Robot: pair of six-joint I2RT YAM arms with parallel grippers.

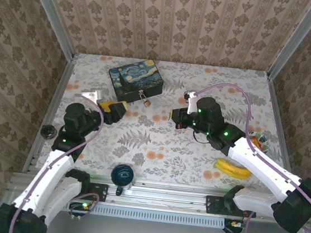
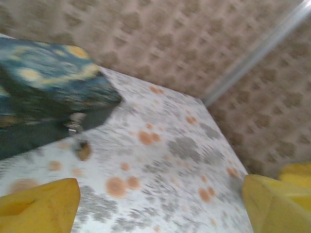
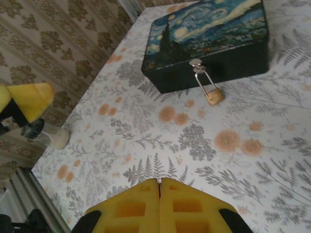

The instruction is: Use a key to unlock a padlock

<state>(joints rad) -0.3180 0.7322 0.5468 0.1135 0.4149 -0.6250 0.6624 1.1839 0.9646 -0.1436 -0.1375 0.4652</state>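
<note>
While two arms reach in from the near edge, the counter [image 1: 215,84] carries one Starry Night tin [image 1: 136,79] toward the far left, one padlock [image 3: 215,96], one banana [image 1: 232,169] at the near right, one dark blue round object [image 1: 122,175] on the near rail and one small black round thing [image 1: 47,132] at the left edge. The padlock's thin shackle [image 3: 201,80] is hooked through the tin's latch [image 3: 196,63] on the side facing the arms, and its brass body lies on the counter just beside the tin. The key is too small to make out, and whether it sits between the right jaws cannot be told. In the left wrist view the tin and padlock are blurred, the padlock being no more than a brownish smudge under a silvery speck. A colourful item [image 1: 260,141] at the right edge is partly covered by the right arm [image 1: 262,162], and a pale silvery piece [image 1: 92,95] near the left arm [image 1: 55,161] is hard to identify. The left arm bends up from its base and points far-right, its jaws standing wide apart, yellow fingers [image 2: 41,206] at either side of its view, just left of the padlock and near the tin. The right arm stretches diagonally to mid-counter, its jaws pressed nearly together, fingers [image 3: 141,208] aimed left at the padlock but apart from it.
</note>
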